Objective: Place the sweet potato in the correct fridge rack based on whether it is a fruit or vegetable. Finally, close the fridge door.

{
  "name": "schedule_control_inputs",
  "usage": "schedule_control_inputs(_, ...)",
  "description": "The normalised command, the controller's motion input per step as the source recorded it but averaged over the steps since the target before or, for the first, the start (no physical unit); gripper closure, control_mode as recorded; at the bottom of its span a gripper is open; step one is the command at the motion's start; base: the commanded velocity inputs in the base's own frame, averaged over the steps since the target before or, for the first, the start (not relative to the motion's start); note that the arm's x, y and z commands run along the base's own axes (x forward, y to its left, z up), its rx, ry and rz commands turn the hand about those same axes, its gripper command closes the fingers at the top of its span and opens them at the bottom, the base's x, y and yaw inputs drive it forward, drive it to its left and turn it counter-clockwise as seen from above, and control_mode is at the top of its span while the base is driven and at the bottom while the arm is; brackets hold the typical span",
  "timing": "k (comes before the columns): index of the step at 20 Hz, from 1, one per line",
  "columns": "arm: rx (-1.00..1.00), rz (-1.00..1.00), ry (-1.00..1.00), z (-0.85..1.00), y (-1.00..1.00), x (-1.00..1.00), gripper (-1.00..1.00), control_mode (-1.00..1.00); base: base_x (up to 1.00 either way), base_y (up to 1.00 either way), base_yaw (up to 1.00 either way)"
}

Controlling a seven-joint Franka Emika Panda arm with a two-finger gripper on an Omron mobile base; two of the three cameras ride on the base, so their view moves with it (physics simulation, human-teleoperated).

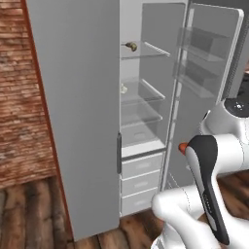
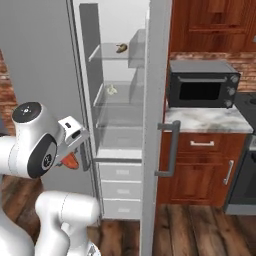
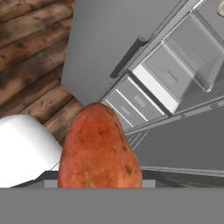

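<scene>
1. Tool [image 2: 70, 159] of mine is pinching the small orange-red oblong sweet potato [image 3: 99, 148], held low before the open fridge (well below its shelves).
2. I see the thin clear glass fridge rack [image 1: 141, 95] with a small white bulb [image 1: 124, 89] on it.
3. Tall grey fridge door [image 2: 155, 125] stands wide open.

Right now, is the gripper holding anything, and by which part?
Yes: the gripper is shut on the sweet potato, holding it by one end; the other end sticks out ahead of it.
</scene>
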Motion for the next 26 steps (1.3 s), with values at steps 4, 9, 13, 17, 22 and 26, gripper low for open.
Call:
schedule_control_inputs(4,0.00,0.00,0.00,0.00,0.00,0.00,1.00,1.00,0.62,0.00,-0.16)
schedule_control_inputs(9,0.00,0.00,0.00,0.00,0.00,0.00,1.00,1.00,0.61,0.00,-0.13)
schedule_control_inputs(13,0.00,0.00,0.00,0.00,0.00,0.00,1.00,1.00,0.54,0.00,-0.10)
schedule_control_inputs(17,0.00,0.00,0.00,0.00,0.00,0.00,1.00,1.00,0.49,0.00,-0.06)
schedule_control_inputs(22,0.00,0.00,0.00,0.00,0.00,0.00,1.00,1.00,0.50,0.00,-0.04)
schedule_control_inputs(26,0.00,0.00,0.00,0.00,0.00,0.00,1.00,1.00,0.46,-0.01,0.00)
